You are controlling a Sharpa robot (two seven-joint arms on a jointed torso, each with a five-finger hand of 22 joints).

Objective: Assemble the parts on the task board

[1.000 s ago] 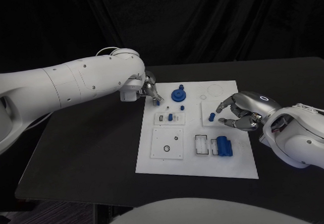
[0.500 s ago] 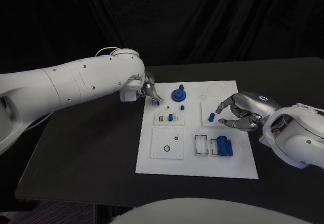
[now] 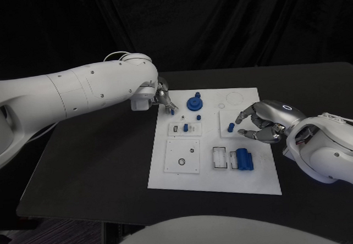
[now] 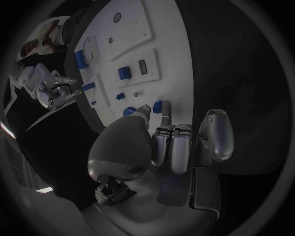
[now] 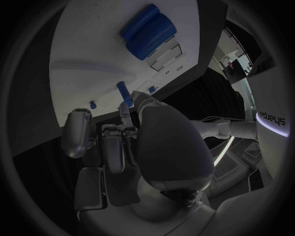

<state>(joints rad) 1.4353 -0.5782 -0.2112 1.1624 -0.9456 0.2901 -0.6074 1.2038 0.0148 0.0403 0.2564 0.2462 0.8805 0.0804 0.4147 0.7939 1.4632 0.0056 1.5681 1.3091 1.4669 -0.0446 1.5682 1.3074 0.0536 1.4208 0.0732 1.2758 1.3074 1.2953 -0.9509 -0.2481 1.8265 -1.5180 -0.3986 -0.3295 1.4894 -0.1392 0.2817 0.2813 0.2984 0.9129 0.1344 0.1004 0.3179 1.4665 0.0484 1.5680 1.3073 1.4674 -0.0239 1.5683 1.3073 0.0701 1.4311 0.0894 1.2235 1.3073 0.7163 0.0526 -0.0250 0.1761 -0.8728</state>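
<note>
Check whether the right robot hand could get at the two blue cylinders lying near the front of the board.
Probably yes: the right robot hand hovers just behind the blue cylinders, with only bare white board between them.

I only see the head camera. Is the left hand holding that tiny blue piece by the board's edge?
Observer: The left wrist view shows the small blue piece sitting on the board just beyond the fingertips of the left hand. The hand is not holding it.
Operator: What about the right hand?
Observer: In the right wrist view, a fingertip of the right hand sits just short of a slim blue part lying on the task board.
</note>
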